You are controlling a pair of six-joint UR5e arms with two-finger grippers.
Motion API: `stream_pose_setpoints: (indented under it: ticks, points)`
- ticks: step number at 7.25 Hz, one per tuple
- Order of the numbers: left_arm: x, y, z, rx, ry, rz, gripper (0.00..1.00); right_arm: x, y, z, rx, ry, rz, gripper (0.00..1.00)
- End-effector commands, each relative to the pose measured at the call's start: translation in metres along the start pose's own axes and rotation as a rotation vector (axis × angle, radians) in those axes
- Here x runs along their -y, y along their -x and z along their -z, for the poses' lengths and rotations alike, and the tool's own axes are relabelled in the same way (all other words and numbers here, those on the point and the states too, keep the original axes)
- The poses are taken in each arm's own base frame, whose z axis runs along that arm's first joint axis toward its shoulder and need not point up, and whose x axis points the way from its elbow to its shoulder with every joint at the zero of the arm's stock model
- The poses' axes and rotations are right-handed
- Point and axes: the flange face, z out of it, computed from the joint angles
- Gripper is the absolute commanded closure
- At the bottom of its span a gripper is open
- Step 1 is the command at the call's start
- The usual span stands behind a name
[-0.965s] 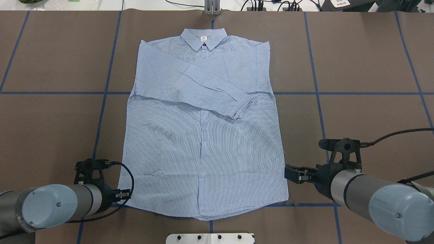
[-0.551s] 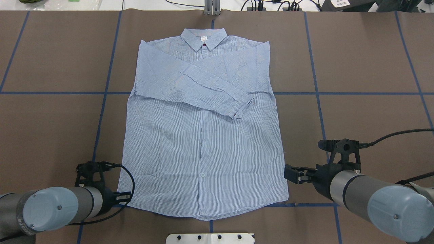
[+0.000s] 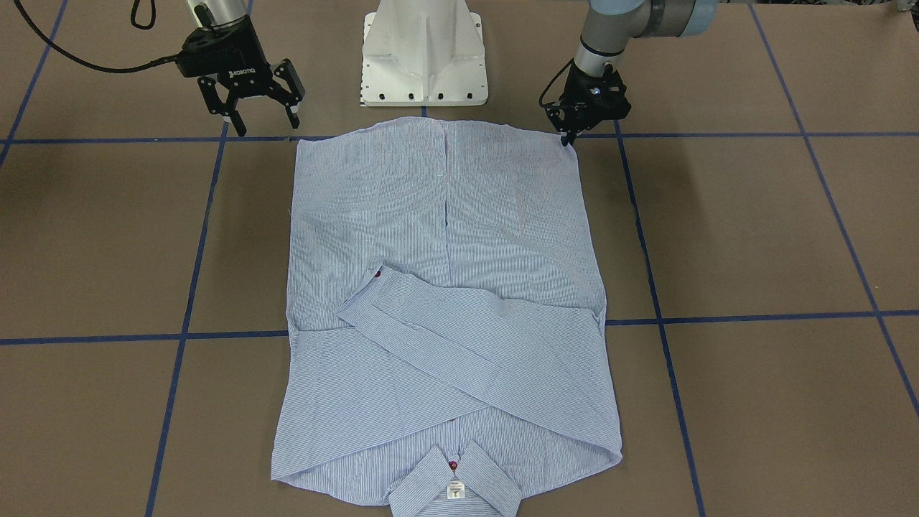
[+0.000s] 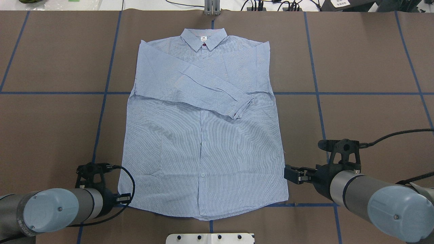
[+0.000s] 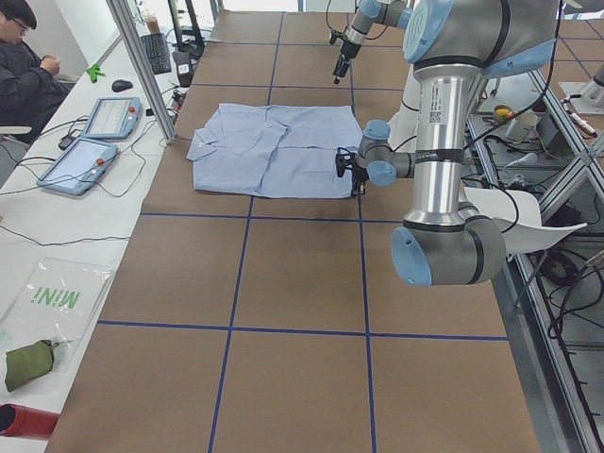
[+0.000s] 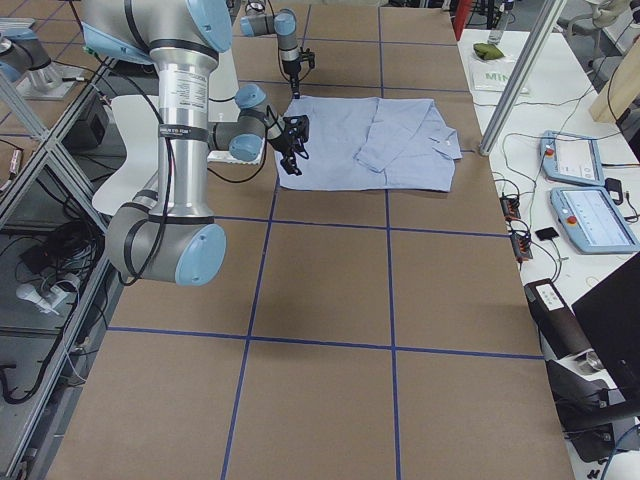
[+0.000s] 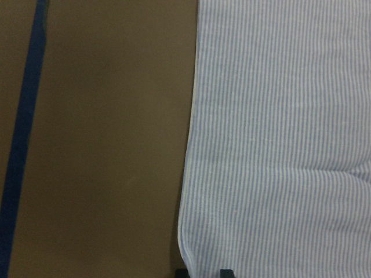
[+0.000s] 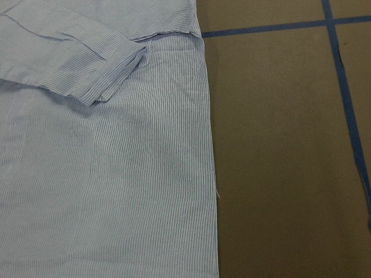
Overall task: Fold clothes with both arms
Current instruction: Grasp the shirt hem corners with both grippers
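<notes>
shirt (image 4: 203,142) lay flat mid-table (image 4: 356,61); left gripper (image 3: 572,135) sat on one hem corner, fingers nearly together, hold on cloth not determinable; right gripper (image 3: 266,126) stood spread, clear of the other corner, so a one-sided lift risked skewing the fold.

- "ROBOTIQ", white caps, on body of black two-finger right gripper (image 3: 266,123), front view.
- Green caps, approx. "MINI", last char unclear, on clear plastic bag (image 5: 52,300) lying on white side bench (image 5: 38,236), left-side view.
- Small white neck label (image 3: 454,490) inside collar of light blue striped shirt (image 3: 445,215): dark print, too small to read.
- Sticker w/ vertical print on tube of silver-grey left arm (image 5: 439,142): illegible.
</notes>
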Motion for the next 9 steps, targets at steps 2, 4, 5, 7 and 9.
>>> stream_pose_setpoints:
  ticks: [2,4,5,7,9]
  points:
    - [0.000,0.007,0.029,-0.026,-0.001,0.001,1.00,-0.022,0.007,-0.002,0.007,0.038,-0.034,0.00]
    - [0.000,0.004,0.031,-0.034,0.001,0.003,1.00,-0.059,0.007,-0.025,-0.034,-0.016,-0.018,0.08]
    - [0.000,0.003,0.032,-0.038,0.001,0.003,1.00,-0.070,0.010,-0.041,-0.048,-0.045,-0.058,0.24]
    - [0.000,0.001,0.033,-0.043,0.002,0.003,1.00,-0.080,0.023,-0.067,-0.058,-0.062,-0.056,0.33]
    - [0.000,0.000,0.033,-0.047,0.004,0.004,1.00,-0.086,0.019,-0.076,-0.078,-0.068,-0.044,0.37]
